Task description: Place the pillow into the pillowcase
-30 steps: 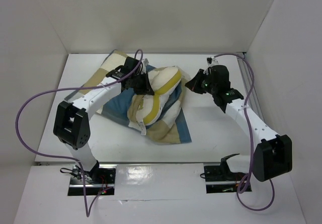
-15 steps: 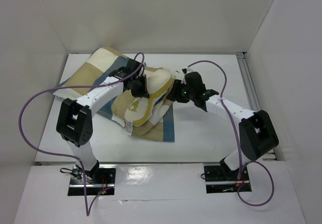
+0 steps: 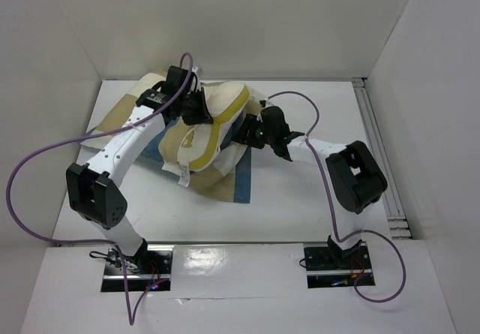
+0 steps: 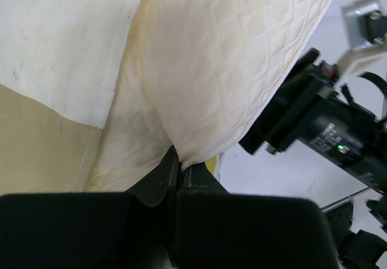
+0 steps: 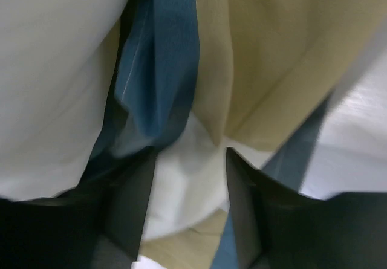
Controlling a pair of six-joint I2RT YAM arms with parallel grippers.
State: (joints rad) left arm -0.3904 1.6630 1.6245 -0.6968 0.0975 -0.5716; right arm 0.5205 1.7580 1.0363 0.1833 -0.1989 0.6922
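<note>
The cream pillow (image 3: 219, 103) with yellow piping is lifted at the back middle of the table, over the checked pillowcase (image 3: 225, 178) that lies spread beneath it. My left gripper (image 3: 198, 113) is shut on a pinch of the pillow's quilted fabric (image 4: 230, 69), the jaws pressed together at my left gripper (image 4: 179, 161). Tan and cream pillowcase (image 4: 42, 142) shows behind it. My right gripper (image 3: 244, 135) is at the pillowcase's right side, just under the pillow. In the right wrist view my right gripper (image 5: 188, 190) stands open with folds of blue, tan and cream pillowcase (image 5: 163, 69) between and beyond its fingers.
White walls close the table on the left, back and right. A metal rail (image 3: 379, 161) runs along the right edge. Purple cables (image 3: 30, 169) loop off both arms. Bare white table (image 3: 300, 206) lies in front of the fabric.
My right arm has swung left from the right side to the pillowcase's edge and its jaws have opened. My left gripper has carried the pillow back and left; the pillowcase shifted left.
</note>
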